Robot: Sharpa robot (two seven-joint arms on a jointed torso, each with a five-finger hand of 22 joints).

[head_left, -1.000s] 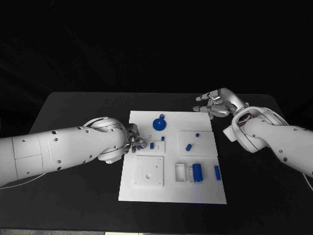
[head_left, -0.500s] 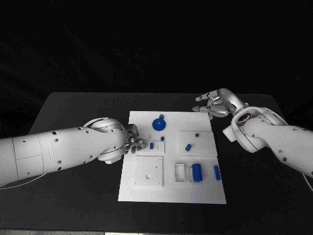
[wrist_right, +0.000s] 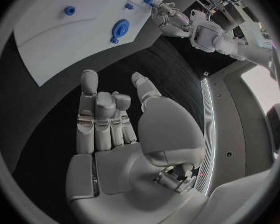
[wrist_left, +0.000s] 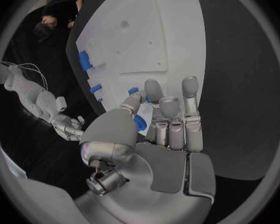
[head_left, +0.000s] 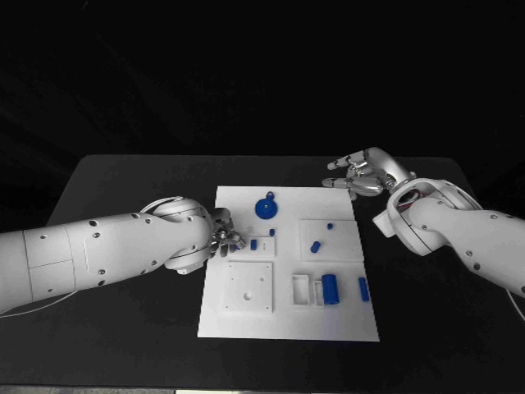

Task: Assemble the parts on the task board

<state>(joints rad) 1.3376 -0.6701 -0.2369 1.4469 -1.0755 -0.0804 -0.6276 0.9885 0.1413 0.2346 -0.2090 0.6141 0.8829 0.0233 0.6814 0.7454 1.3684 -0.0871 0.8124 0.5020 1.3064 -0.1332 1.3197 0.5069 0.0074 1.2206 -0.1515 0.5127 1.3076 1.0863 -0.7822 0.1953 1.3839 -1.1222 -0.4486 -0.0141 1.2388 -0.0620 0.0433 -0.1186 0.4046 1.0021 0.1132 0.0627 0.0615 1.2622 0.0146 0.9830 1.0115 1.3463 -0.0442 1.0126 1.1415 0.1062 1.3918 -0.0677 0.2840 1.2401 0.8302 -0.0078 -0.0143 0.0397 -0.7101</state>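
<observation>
The white task board [head_left: 289,316] lies in the middle of the black table. My left hand [head_left: 225,238] rests at the board's left edge, and in the left wrist view my thumb and fingers pinch a small blue part [wrist_left: 140,123]. Just beyond the fingertips a blue peg [head_left: 253,244] stands on the board. A blue disc [head_left: 267,207] lies near the far edge, a blue block [head_left: 330,286] in a white holder. My right hand [head_left: 359,174] hovers off the board's far right corner with its fingers apart, holding nothing.
More small blue parts [head_left: 316,245] are scattered on the board's right half, and a blue bar [head_left: 363,287] lies near its right edge. A raised white square plate [head_left: 249,287] sits near the left. Bare black table [head_left: 120,189] surrounds the board.
</observation>
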